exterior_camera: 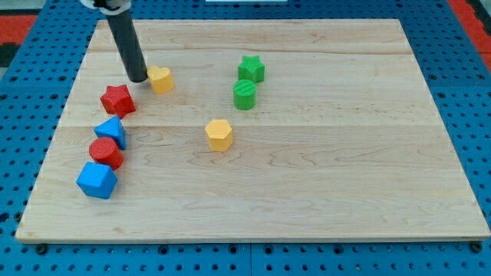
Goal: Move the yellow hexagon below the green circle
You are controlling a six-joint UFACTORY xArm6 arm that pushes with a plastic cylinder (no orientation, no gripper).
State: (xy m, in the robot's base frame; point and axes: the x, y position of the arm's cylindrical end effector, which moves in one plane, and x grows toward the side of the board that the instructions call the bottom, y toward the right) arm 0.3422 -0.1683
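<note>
The yellow hexagon [219, 134] lies near the board's middle, below and a little left of the green circle [245, 94]. A green star [251, 68] sits just above the green circle, touching it. My tip [139, 78] stands at the upper left of the board, right against the left side of a yellow heart [160, 79]. The tip is far to the left of the yellow hexagon and the green circle.
A red star [117, 100] lies just below-left of the tip. Below it a blue triangle [111, 132], a red block [106, 152] and a blue cube [97, 180] form a column on the wooden board [345, 153].
</note>
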